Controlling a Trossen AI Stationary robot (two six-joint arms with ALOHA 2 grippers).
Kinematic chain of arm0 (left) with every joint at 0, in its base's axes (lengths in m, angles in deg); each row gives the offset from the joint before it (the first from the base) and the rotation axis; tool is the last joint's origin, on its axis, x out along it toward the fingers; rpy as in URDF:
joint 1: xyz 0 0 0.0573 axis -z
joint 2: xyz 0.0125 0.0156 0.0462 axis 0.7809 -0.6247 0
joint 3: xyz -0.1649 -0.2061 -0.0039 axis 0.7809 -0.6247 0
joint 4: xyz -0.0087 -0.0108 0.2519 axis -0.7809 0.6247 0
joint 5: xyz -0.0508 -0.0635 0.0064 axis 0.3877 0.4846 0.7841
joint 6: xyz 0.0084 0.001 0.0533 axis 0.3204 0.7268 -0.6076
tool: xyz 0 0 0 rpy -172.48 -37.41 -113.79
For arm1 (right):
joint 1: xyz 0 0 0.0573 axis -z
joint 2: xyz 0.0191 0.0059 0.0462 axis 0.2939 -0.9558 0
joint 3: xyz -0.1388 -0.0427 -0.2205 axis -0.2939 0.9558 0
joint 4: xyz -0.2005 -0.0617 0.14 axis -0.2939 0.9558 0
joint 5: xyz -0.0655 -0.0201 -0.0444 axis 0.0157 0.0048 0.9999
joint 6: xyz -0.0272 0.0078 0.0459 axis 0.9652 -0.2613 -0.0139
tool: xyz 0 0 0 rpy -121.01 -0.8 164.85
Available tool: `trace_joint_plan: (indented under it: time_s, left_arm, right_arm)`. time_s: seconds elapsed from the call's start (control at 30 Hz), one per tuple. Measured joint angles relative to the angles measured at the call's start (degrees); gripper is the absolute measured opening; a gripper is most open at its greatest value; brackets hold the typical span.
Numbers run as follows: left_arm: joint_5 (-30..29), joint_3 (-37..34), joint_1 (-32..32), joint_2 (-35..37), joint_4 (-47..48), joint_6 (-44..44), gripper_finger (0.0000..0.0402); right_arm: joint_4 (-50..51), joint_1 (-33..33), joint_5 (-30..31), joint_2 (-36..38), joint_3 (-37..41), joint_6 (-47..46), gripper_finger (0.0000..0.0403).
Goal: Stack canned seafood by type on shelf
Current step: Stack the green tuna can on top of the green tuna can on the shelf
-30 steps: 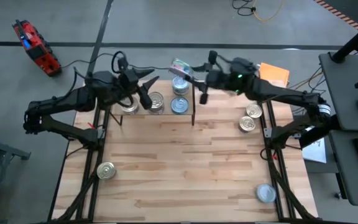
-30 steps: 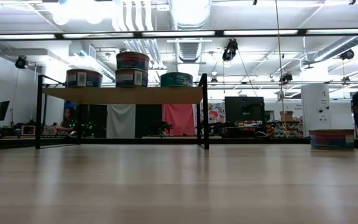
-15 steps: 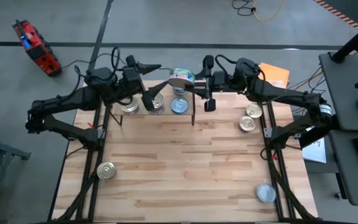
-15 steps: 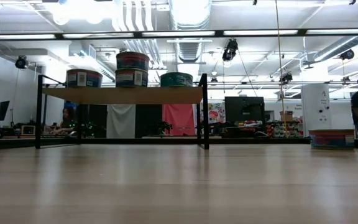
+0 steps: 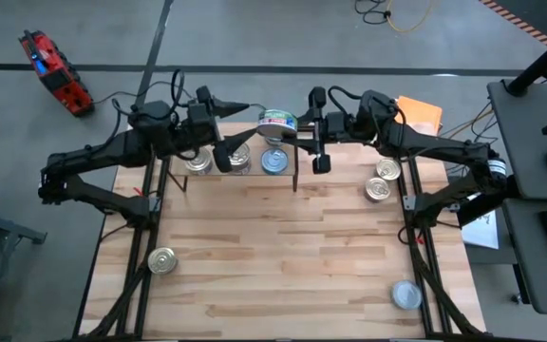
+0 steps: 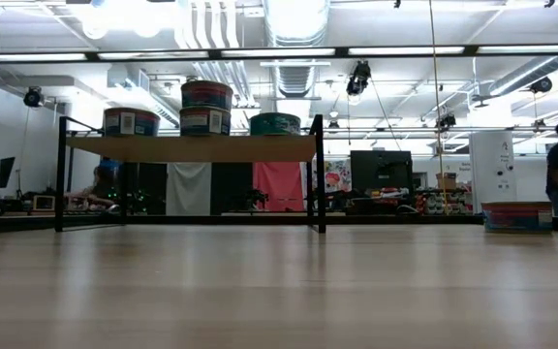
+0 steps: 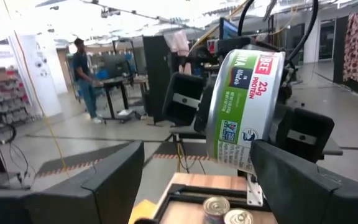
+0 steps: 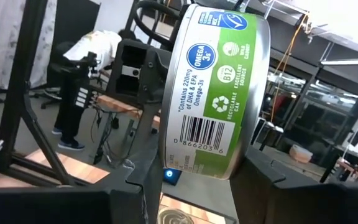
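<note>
Nearest, along the front of the bench [image 5: 273, 247], a gold-lidded tin [image 5: 162, 259] and a silver-lidded tin [image 5: 405, 295] wait well apart, and a pair of tins [image 5: 380, 180] sits farther back on the right; none is at risk yet, though any could be nudged over the edge by a low-swinging arm. Beyond them stands the shelf [image 6: 192, 147], already carrying five tins, one of them the upper tin [image 6: 206, 95] of a two-high stack. That stack is the likeliest casualty, since a careless descent could topple it. Farthest back, above the shelf, the right claw [image 5: 290, 126] is clamped on a green-labelled tin [image 5: 275, 120], apparently gripping its flat ends so that the tin hangs on edge. If it is set down like that it would probably roll along the board and drop off, so it needs turning flat first. The left claw [image 5: 238, 130] hangs just beside it, spread wide and holding nothing; a hasty swing of either arm could make the two collide and jar the tin loose. Its lid colour cannot be made out, so placing it on the wrong type is a further risk.
</note>
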State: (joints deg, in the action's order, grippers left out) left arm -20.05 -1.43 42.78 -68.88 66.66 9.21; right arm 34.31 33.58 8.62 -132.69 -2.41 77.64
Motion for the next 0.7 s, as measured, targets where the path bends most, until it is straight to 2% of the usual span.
trace_joint_plan:
  time_s: [0.37,0.7]
  left_arm:
    - [3.55,-0.17,-0.17,3.06,2.61,3.96,0.0283]
    - [4.89,-0.17,-0.17,-1.43,-3.58,4.84,0.0283]
  right_arm:
    - [-0.6,0.02,1.8,0.41,0.03,0.62,0.0135]
    - [-3.69,-0.72,0.74,-1.41,0.03,-2.19,0.0135]
